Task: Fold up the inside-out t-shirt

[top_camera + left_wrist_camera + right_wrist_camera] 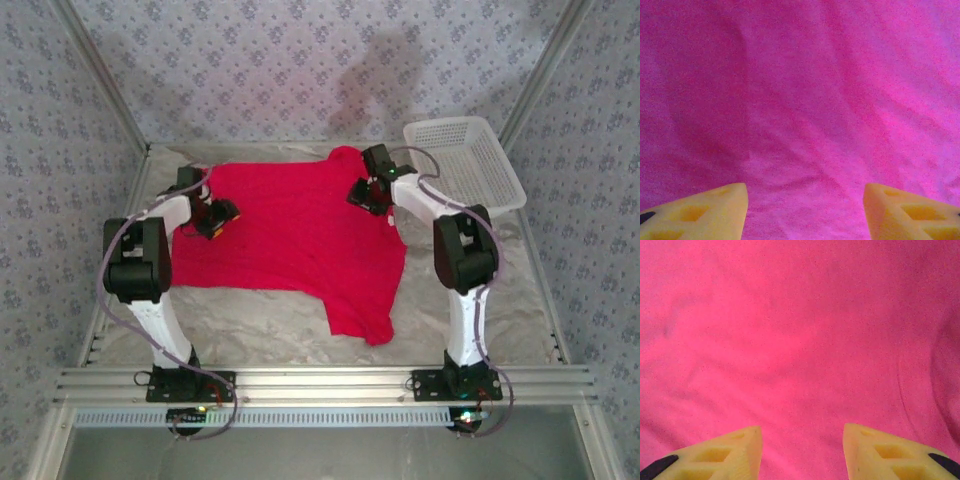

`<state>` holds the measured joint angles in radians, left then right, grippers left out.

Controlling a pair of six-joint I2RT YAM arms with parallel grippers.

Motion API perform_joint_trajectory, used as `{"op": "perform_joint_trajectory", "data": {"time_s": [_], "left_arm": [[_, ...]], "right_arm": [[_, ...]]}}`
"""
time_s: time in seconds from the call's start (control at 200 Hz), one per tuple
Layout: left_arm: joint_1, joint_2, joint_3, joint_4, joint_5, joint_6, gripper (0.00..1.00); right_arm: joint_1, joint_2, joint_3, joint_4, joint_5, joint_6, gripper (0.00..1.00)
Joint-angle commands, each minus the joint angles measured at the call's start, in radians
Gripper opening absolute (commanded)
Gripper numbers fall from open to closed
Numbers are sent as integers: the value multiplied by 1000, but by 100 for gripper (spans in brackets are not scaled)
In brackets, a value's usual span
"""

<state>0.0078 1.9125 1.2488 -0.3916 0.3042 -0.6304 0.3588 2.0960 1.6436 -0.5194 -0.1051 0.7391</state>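
Silver table is carrying the red t-shirt, probably light, soft and limp. The left gripper and right gripper are hovering parted and empty, so I am suggesting pinching the hems.

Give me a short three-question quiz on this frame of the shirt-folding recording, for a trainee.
1. True or false: the red t-shirt lies inside the white mesh basket.
2. Where does the basket stand? A: at the table's far right corner. B: at its near left corner. C: between the two arm bases.
3. Fill in: the left gripper and the right gripper are both over the cloth with their jaws ___.

Key
1. False: the t-shirt lies spread on the table, apart from the basket.
2. A.
3. Open: each wrist view shows bare cloth between the fingers, with nothing pinched.
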Motion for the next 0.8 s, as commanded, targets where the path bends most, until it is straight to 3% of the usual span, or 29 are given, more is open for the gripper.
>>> {"op": "perform_joint_trajectory", "data": {"time_s": [0.0,0.14,0.265,0.415,0.47,0.505,0.62,0.795], "left_arm": [[48,11,-17,31,7,-15,62],[112,57,6,9,-33,-1,64],[137,72,36,-11,-68,23,78],[126,23,50,-15,-53,42,82],[113,-30,34,-19,-74,53,91],[101,-71,15,-19,-97,60,99],[74,-202,-70,-15,-146,69,100],[84,-353,-268,55,-33,31,100]], "right_arm": [[-49,107,71,-49,-36,-7,47],[-85,211,204,-154,-1,-34,47],[-104,287,328,-211,23,-60,48],[-116,357,490,-279,16,-88,48],[-112,341,507,-274,15,-101,48],[-104,315,500,-278,4,-102,49],[-64,167,394,-266,-4,-172,51],[47,-132,12,-170,-73,-199,52]]}}
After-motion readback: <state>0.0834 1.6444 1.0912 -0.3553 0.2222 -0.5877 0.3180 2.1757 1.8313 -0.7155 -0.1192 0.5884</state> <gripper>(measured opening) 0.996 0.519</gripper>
